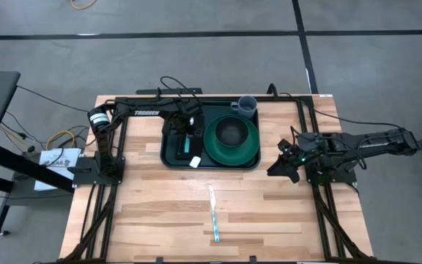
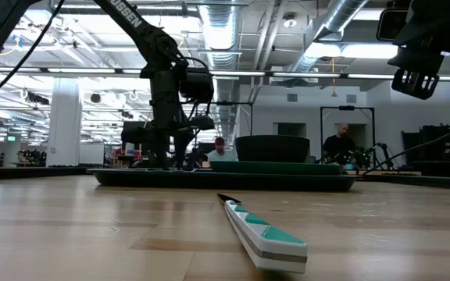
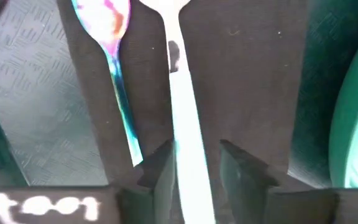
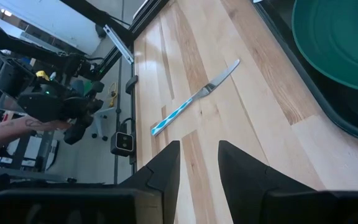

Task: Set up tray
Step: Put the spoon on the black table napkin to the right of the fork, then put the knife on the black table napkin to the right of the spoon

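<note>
While the left end effector (image 3: 194,177) straddles a white utensil (image 3: 182,118), slightly parted, over the tray (image 1: 173,158), we judge the knife (image 1: 214,213) remains, beyond the open, empty right end effector (image 4: 197,168).

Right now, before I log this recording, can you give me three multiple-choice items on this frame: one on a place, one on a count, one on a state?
1. Where does the knife lie?
A. On the bare table, in front of the tray
B. On the tray, beside the plate
C. In the right pincer

2. How many utensils show at the left pincer, over the black strip?
A. None
B. Two
C. Four

3. How is the right pincer?
A. Shut on a cup
B. Shut on the knife
C. Open and empty

Answers:
1 A: the knife rests on the table, apart from the tray.
2 B: a spoon and a fork show at the left pincer, over the black strip.
3 C: the right pincer shows a clear gap with nothing in it.
</note>
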